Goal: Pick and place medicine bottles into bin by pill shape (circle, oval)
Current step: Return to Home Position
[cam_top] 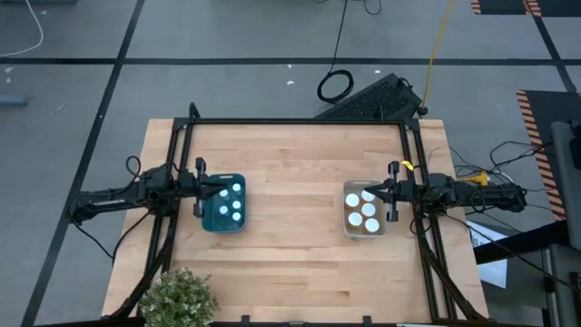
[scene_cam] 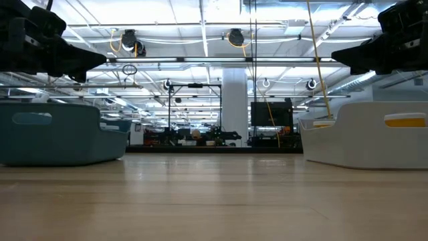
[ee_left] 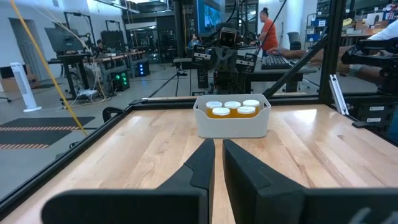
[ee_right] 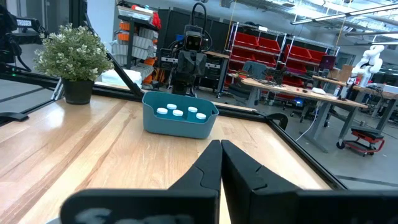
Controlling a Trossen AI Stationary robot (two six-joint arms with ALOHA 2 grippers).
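We see the bottles (cam_top: 227, 202) all binned: white-capped ones in the blue bin (cam_top: 210, 221) at 9 o'clock on the table (cam_top: 290, 263), amber ones (cam_top: 362, 212) in the white bin (cam_top: 348, 227) at 3 o'clock. Our left gripper (cam_top: 201, 191) hangs at the blue bin's outer edge, clenched and empty. Our right gripper (cam_top: 392, 193) sits likewise over the white bin's outer edge, fingers nearly touching, grasping nothing.

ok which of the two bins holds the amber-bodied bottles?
The white plastic bin under the right arm: its white-capped bottles show amber bodies in the left wrist view. The teal plastic bin shows only white caps.
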